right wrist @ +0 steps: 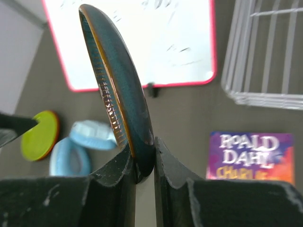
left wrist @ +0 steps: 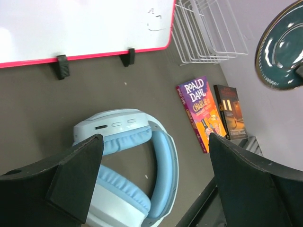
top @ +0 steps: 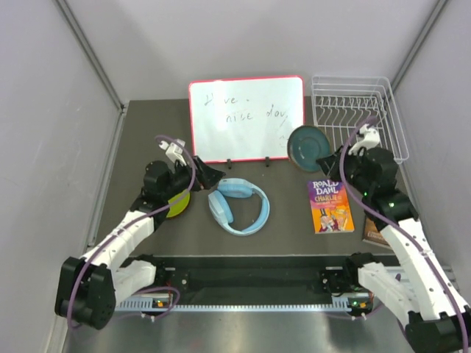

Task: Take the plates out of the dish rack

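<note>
My right gripper (top: 329, 159) is shut on the rim of the dark green plate (top: 307, 143) and holds it up on edge, in the air left of the white wire dish rack (top: 355, 110). In the right wrist view the plate (right wrist: 118, 85) stands between my closed fingers (right wrist: 142, 163). It also shows in the left wrist view (left wrist: 281, 47). No plate shows in the rack (right wrist: 265, 56). The yellow-green plate (top: 179, 204) lies on the table at the left, partly under my left arm; an orange edge shows beneath it (right wrist: 40, 135). My left gripper (top: 204, 176) is open and empty above the headphones (left wrist: 156, 189).
Blue headphones (top: 239, 206) lie in the middle. The red-framed whiteboard (top: 246, 118) stands at the back. A purple Roald Dahl book (top: 330, 206) and a dark book (top: 374, 232) lie front right, under my right arm. Grey walls close in both sides.
</note>
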Motion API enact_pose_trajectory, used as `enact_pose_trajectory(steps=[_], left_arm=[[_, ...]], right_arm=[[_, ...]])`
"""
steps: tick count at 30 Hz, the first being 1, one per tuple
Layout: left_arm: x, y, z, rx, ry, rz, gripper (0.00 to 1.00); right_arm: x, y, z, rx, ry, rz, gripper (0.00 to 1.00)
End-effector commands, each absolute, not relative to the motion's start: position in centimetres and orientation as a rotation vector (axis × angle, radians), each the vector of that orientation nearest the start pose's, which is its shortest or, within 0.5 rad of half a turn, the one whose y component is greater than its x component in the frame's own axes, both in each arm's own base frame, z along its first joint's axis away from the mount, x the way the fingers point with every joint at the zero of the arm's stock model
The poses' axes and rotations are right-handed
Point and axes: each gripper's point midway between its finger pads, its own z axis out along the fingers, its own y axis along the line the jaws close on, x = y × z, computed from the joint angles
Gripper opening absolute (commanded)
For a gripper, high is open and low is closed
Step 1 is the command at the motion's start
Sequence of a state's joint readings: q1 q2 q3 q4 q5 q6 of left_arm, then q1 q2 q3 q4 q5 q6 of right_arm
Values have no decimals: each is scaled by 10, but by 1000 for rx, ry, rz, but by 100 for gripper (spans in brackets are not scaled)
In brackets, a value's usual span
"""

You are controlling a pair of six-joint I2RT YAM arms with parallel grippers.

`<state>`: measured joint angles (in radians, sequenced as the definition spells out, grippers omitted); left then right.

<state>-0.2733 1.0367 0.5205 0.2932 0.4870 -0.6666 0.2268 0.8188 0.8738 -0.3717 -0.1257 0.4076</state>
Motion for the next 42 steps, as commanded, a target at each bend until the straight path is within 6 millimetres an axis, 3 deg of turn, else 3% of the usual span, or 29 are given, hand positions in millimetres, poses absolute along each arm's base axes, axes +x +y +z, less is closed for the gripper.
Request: enact_pose_trajectory(steps=[1, 9, 15, 20, 22, 24, 29, 32, 33, 34, 37, 38, 39, 41, 42], left_arm=[[284, -212, 231, 94, 1768, -1169, 96], [274, -244, 238, 180, 1731, -1194, 96], [272, -249, 238, 160, 1710, -1185, 96], [267, -256, 233, 178, 1721, -1204, 92], [264, -256, 229, 167, 1723, -1208, 85], [260, -256, 229, 164, 1709, -1217, 67], [252, -254, 218, 170, 1719, -1231, 42], [249, -256, 219, 174, 1702, -1263, 22], [250, -256, 220, 172, 1701, -1264, 5], [251, -257, 220, 172, 1700, -1264, 0], [251, -256, 223, 180, 1691, -1251, 0], [252, -254, 225, 171, 1683, -1238, 0], [252, -252, 226, 165, 1682, -1230, 0], [254, -247, 227, 150, 1683, -1193, 0], [261, -240, 229, 102, 1677, -1143, 0]], right_arm=[[266, 149, 286, 41, 1817, 816, 0], [241, 213, 257, -41, 1869, 1043, 0], [228, 259, 250, -96, 1870, 1183, 0], [223, 286, 251, -119, 1849, 1299, 0], [222, 294, 257, -134, 1828, 1345, 0], [220, 299, 261, -146, 1808, 1373, 0], [215, 308, 271, -191, 1774, 1446, 0], [214, 315, 270, -204, 1772, 1488, 0], [215, 316, 269, -202, 1775, 1490, 0], [215, 316, 268, -201, 1777, 1489, 0], [215, 316, 266, -206, 1778, 1484, 0], [214, 316, 267, -210, 1779, 1487, 4], [215, 316, 267, -209, 1778, 1484, 23], [215, 315, 266, -208, 1781, 1476, 30], [215, 314, 264, -207, 1790, 1465, 42]])
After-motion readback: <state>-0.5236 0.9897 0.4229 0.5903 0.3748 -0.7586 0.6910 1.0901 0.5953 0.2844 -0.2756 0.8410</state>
